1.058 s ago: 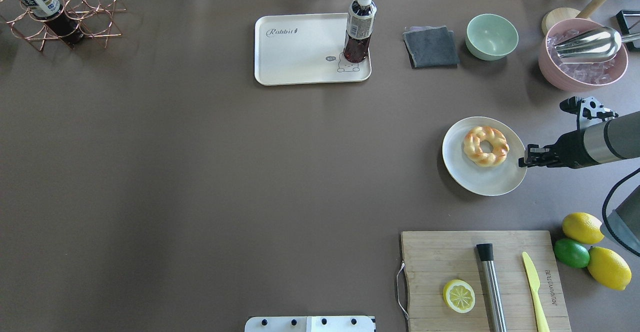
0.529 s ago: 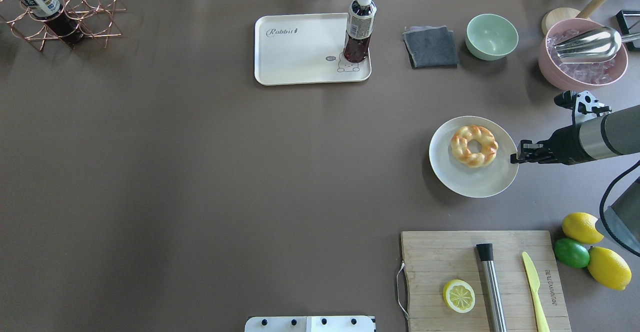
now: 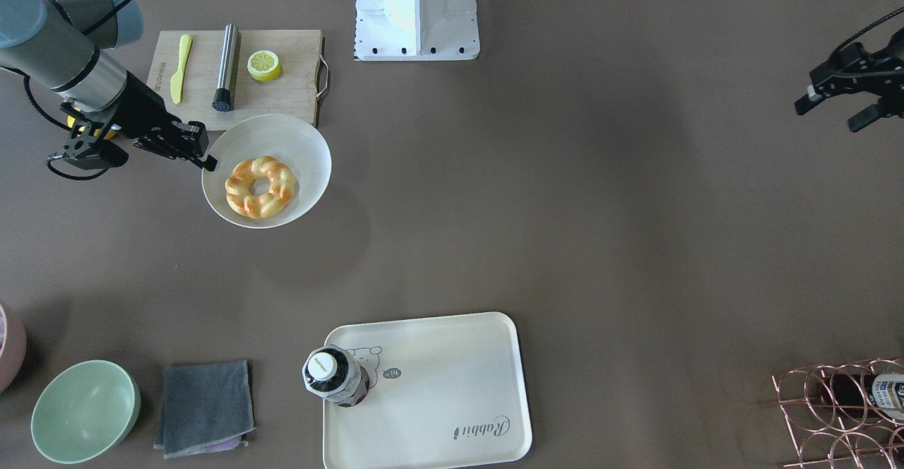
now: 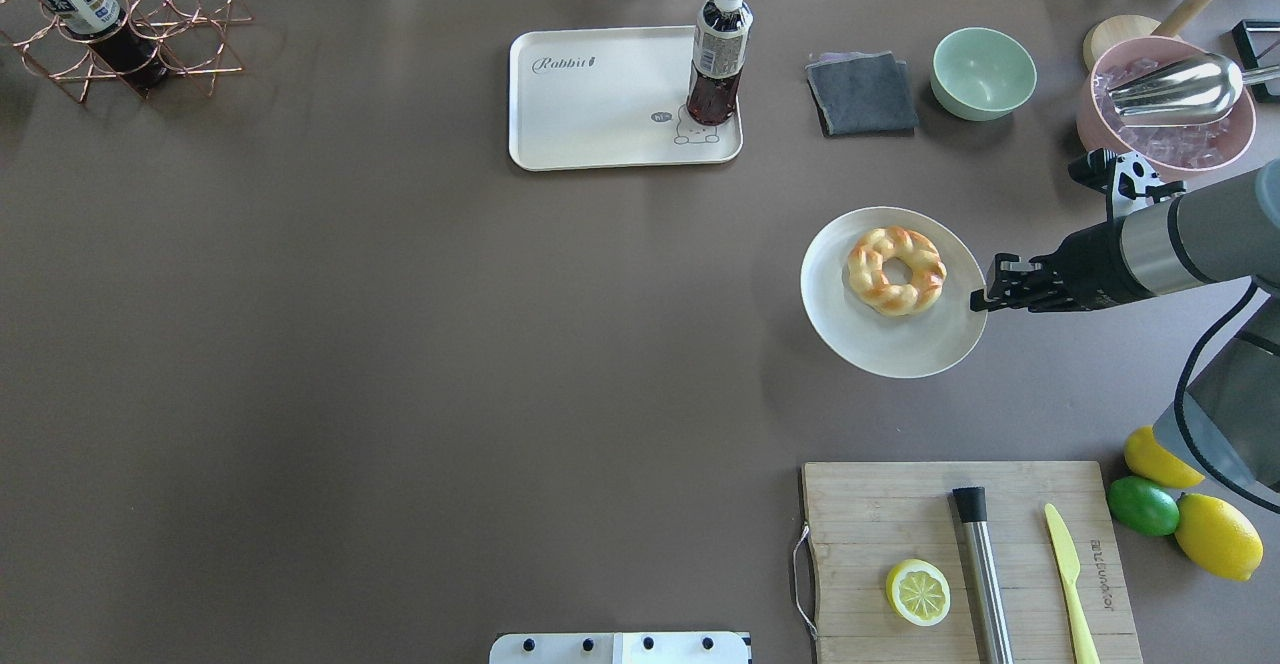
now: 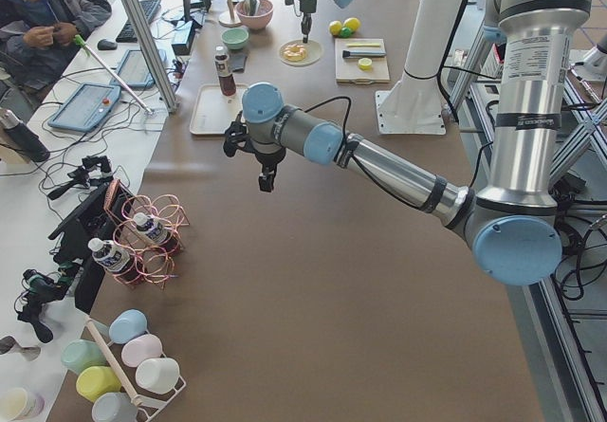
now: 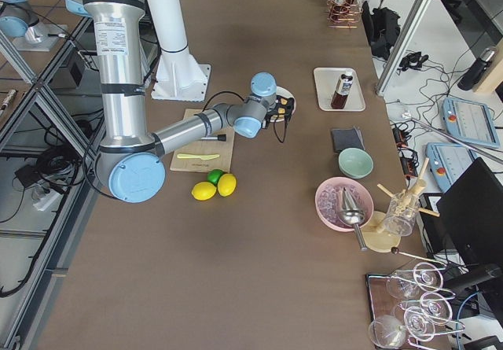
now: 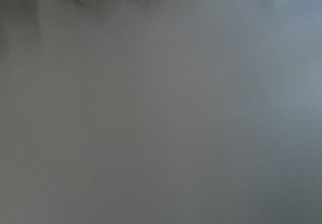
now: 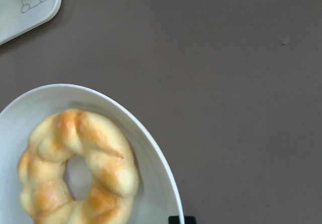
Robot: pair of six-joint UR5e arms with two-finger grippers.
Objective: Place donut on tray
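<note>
The donut (image 4: 896, 271), a braided golden ring, lies on a round white plate (image 4: 880, 344). My right gripper (image 4: 980, 299) is shut on the plate's right rim and holds it above the table, its shadow below it. In the front view the donut (image 3: 260, 186) and plate (image 3: 304, 151) sit beside that gripper (image 3: 208, 162). The right wrist view shows the donut (image 8: 75, 168) close up. The cream tray (image 4: 600, 104) lies far back with a dark bottle (image 4: 716, 54) on its right corner. My left gripper (image 3: 833, 112) hangs open and empty, far from all this.
A wooden cutting board (image 4: 880, 514) with a lemon half (image 4: 917, 591), a steel rod and a yellow knife lies in front. A grey cloth (image 4: 862, 94), green bowl (image 4: 984, 72) and pink ice bowl (image 4: 1165, 134) stand right of the tray. A wire rack (image 4: 120, 24) is far left.
My right gripper has carried the plate with the donut leftward and toward the far side of the table. The tray and bottle have not moved.
</note>
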